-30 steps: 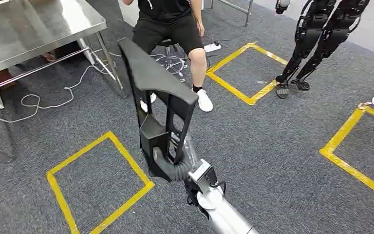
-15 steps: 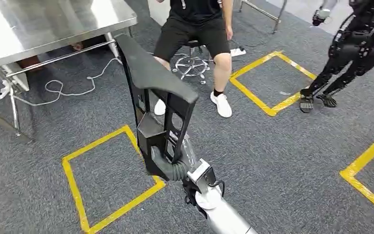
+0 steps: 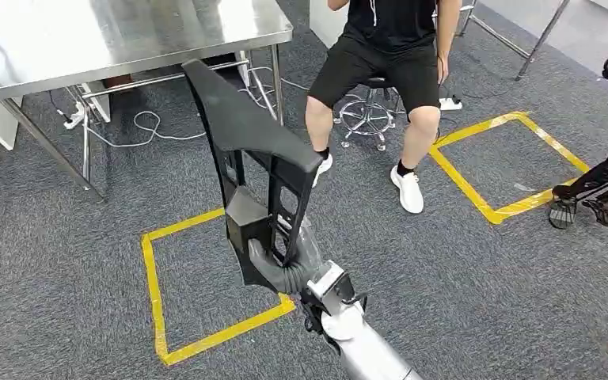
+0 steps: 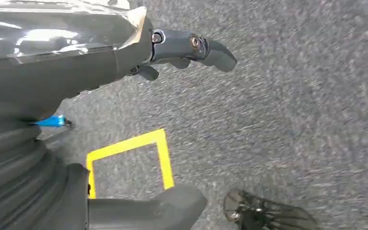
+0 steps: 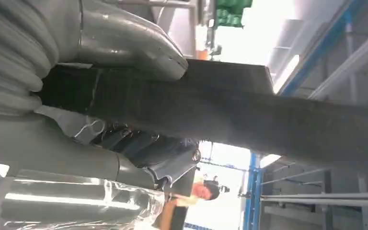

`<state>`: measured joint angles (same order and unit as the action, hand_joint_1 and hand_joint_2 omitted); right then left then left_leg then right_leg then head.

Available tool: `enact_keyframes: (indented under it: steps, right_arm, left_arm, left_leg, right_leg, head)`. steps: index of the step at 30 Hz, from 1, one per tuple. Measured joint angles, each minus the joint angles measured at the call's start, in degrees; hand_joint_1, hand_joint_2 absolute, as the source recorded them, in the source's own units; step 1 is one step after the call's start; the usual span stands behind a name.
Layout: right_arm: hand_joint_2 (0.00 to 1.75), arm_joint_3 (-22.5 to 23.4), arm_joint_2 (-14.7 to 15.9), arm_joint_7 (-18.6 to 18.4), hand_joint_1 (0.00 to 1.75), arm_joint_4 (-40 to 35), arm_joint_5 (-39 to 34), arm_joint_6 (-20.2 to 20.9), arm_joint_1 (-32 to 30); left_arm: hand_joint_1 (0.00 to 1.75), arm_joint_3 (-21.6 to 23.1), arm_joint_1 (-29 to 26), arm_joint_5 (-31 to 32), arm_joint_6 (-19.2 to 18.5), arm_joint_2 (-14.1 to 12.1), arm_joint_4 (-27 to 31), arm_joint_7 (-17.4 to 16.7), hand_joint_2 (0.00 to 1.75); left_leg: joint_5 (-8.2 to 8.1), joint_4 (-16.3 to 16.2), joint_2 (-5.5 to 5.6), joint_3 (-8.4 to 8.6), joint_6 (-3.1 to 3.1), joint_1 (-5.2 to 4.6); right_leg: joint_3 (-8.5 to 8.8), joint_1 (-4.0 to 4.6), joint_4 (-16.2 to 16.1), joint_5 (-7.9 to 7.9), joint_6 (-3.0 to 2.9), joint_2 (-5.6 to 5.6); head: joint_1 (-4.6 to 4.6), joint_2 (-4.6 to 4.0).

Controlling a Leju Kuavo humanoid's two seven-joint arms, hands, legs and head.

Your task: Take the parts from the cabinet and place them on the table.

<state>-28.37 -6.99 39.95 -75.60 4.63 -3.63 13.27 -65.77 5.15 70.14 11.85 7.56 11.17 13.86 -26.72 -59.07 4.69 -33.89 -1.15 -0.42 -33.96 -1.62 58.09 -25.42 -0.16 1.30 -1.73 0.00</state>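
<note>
The robot's right hand [image 3: 273, 265] has its fingers wrapped around the base of a large black plastic bracket-shaped part [image 3: 249, 150], held upright and raised above grey carpet. A shiny stainless-steel counter [image 3: 119, 36] stands ahead to the left, well apart. The left hand [image 4: 172, 52] hangs low, fingers loosely apart, holding nothing. Likely risks: the tall, top-heavy part could tip in the grasp, or strike the counter's edge or the seated person [image 3: 388, 55] nearby.
</note>
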Motion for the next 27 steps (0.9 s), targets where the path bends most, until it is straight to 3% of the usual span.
enact_keyframes:
  steps: [1, 2, 4, 5, 6, 7, 9, 10, 14, 15, 16, 18, 19, 20, 21, 22, 24, 25, 27]
  right_arm:
    - [1.75, 0.07, -0.24, 0.0, 1.75, -0.02, 0.16, 0.09, 0.0]
    - [1.75, 0.11, -0.42, 0.0, 1.75, -0.02, 0.64, 0.44, -0.06]
    - [1.75, 0.11, -0.63, 0.0, 1.75, -0.02, 1.14, 0.81, -0.77]
    - [1.75, 0.11, -0.79, 0.0, 1.75, 0.0, 1.23, 0.88, -1.17]
    - [1.75, 0.11, -0.9, 0.0, 1.75, 0.0, 1.42, 1.05, -1.51]
    - [1.75, 0.11, -0.98, 0.0, 1.75, 0.0, 1.56, 1.23, -1.62]
    - [1.75, 0.11, -1.2, 0.0, 1.75, 0.0, 1.95, 1.27, -1.55]
    - [1.75, 0.11, -1.31, 0.0, 1.75, -0.02, 2.26, 1.27, -1.51]
    - [1.75, 0.11, -1.44, -0.24, 1.75, -0.02, 2.98, 0.81, -1.27]
    - [1.75, 0.11, -1.51, -0.28, 1.75, -0.07, 2.98, 0.66, -1.28]
    - [1.75, 0.11, -1.46, -0.28, 1.75, -0.07, 2.95, 0.61, -1.18]
    - [1.75, 0.11, -1.27, -0.31, 1.75, 0.0, 2.91, 0.59, -1.09]
    - [1.75, 0.11, -1.05, -0.37, 1.75, 0.07, 2.78, 0.59, -1.34]
    - [1.75, 0.11, -0.9, -0.48, 1.75, 0.11, 2.78, 0.61, -1.44]
    - [1.75, 0.11, -0.83, -0.48, 1.75, 0.18, 2.78, 0.72, -1.45]
    - [1.75, 0.09, -0.83, -0.5, 1.75, 0.35, 2.69, 0.92, -1.38]
    - [1.75, 0.07, -0.85, -0.52, 1.75, 0.57, 2.54, 1.31, -1.09]
    - [1.75, -0.06, -0.85, -0.52, 1.75, 0.74, 2.47, 1.51, -0.88]
    - [1.75, -0.46, -1.12, -0.66, 1.75, 1.12, 2.25, 1.88, -0.49]
  left_arm:
    - [0.0, 0.0, 0.08, 0.0, 0.11, -0.07, 0.02, -0.27, 1.75]
    - [0.0, -0.02, 0.28, 0.0, 0.2, -0.07, 0.02, -0.48, 1.75]
    - [0.0, -0.02, 0.44, 0.0, 0.37, -0.02, 0.02, -1.01, 1.75]
    - [0.0, -0.02, 0.4, 0.0, 0.44, -0.02, 0.02, -1.4, 1.75]
    - [0.0, -0.02, 0.3, 0.02, 0.61, -0.05, 0.02, -1.57, 1.75]
    - [0.0, -0.02, 0.26, 0.02, 0.68, -0.05, 0.02, -1.53, 1.75]
    - [0.0, -0.02, 0.26, 0.02, 0.66, -0.07, 0.06, -0.77, 1.75]
    - [0.0, 0.0, 0.32, 0.02, 0.59, -0.05, 0.04, -0.29, 1.75]
    - [0.0, 0.17, 0.17, 0.66, 0.28, -0.07, 0.06, 0.65, 1.75]
    - [0.0, 0.31, 0.04, 0.74, 0.26, 0.04, 0.06, 0.65, 1.75]
    - [0.0, 0.5, 0.06, 0.81, 0.24, 0.24, 0.06, 0.68, 1.75]
    - [0.0, 0.77, 0.32, 0.92, 0.17, 0.22, 0.09, 0.35, 1.75]
    - [0.0, 0.79, 0.37, 0.92, 0.17, 0.22, 0.09, -0.02, 1.75]
    - [0.0, 0.79, 0.35, 0.9, 0.15, 0.22, 0.09, -0.31, 1.75]
    - [0.0, 0.79, 0.31, 0.76, 0.17, 0.22, 0.06, -0.53, 1.75]
    - [0.0, 0.77, 0.29, 0.59, 0.22, 0.32, 0.06, -0.79, 1.75]
    - [0.0, 0.77, 0.31, 0.26, 0.33, 0.44, 0.06, -0.9, 1.75]
    - [0.0, 0.76, 0.3, -0.02, 0.46, 0.48, 0.06, -0.96, 1.75]
    - [0.0, 0.74, 0.29, -0.13, 0.7, 0.46, 0.06, -1.05, 1.75]
  left_leg:
    - [-1.17, -1.93, -2.16, -0.9, 0.4, 0.01]
    - [-3.44, -6.49, -3.64, -3.47, 0.98, 0.49]
    - [-6.23, -14.44, -4.33, -8.48, 1.74, 1.17]
    - [-5.93, -15.81, -4.5, -9.74, 1.98, 1.5]
    - [-4.16, -14.43, -4.63, -9.61, 2.21, 1.8]
    - [-1.31, -10.35, -4.91, -7.85, 2.35, 2.02]
    - [3.54, -0.19, -6.14, -2.6, 2.28, 2.14]
    - [3.22, 1.07, -6.46, -1.8, 2.28, 1.8]
    - [2.62, 1.59, -5.54, -1.45, 0.38, 0.93]
    - [3.16, 2.84, -5.18, -0.19, -0.16, 1.7]
    - [3.17, 3.36, -5.18, 0.46, -0.48, 1.41]
    - [2.87, 3.35, -4.67, 0.7, -1.19, 1.2]
    - [2.69, 3.33, -4.28, 0.75, -1.45, 1.07]
    - [2.51, 3.28, -3.89, 0.84, -1.59, 0.93]
    - [2.36, 3.26, -3.51, 1.03, -1.58, 0.83]
    - [2.09, 3.17, -3.18, 1.3, -1.48, 0.71]
    - [1.37, 2.75, -2.51, 1.88, -1.14, 0.64]
    - [0.84, 2.27, -2.34, 1.75, -0.79, 0.37]
    - [0.11, 1.79, -2.22, 1.7, -0.26, 0.12]
  right_leg:
    - [0.3, -0.02, -0.01, -0.28, -0.58, -0.52]
    - [0.65, 0.0, -0.01, -0.57, -0.96, -1.19]
    - [1.02, 0.03, -0.01, -1.19, -1.06, -2.58]
    - [1.21, -0.02, 0.0, -1.42, -0.95, -3.15]
    - [1.52, -0.08, 0.0, -1.73, -0.72, -3.76]
    - [1.91, -0.18, 0.0, -2.02, -0.48, -4.05]
    - [2.72, -0.27, -0.01, -2.56, 0.2, -4.53]
    - [2.89, 0.05, -0.04, -2.84, 0.64, -4.81]
    - [3.89, -0.01, -1.03, -3.22, 2.2, -5.39]
    - [3.82, 0.19, -0.45, -3.63, 2.45, -4.75]
    - [3.19, 0.15, 1.46, -4.44, 2.18, -3.43]
    - [-1.85, 0.17, 10.57, -7.88, 1.1, -2.06]
    - [-4.73, 0.17, 15.13, -9.28, 0.91, -1.85]
    - [-6.81, 0.2, 17.66, -9.48, 1.1, -1.71]
    - [-7.16, 0.32, 17.06, -8.54, 1.52, -1.64]
    - [-6.16, 0.39, 13.73, -6.38, 2.08, -1.59]
    - [-1.84, 0.52, 3.41, -1.22, 2.72, -1.46]
    - [-0.53, 0.65, -0.13, 0.08, 2.23, -1.28]
    - [-0.1, 0.85, -0.1, -0.05, 1.22, -1.31]
  head:
    - [0.4, 0.0]
    - [0.37, 0.0]
    - [0.4, 0.0]
    - [0.4, 0.0]
    - [0.42, 0.0]
    - [0.4, 0.0]
    - [0.4, 0.0]
    - [0.38, 0.0]
    - [0.35, 0.0]
    - [0.05, 0.0]
    - [-0.04, 0.0]
    - [-0.06, 0.0]
    - [-0.08, 0.0]
    - [-0.06, 0.0]
    - [-0.06, 0.0]
    - [-0.06, 0.0]
    - [-0.08, 0.0]
    - [-0.11, 0.0]
    - [0.0, 0.0]
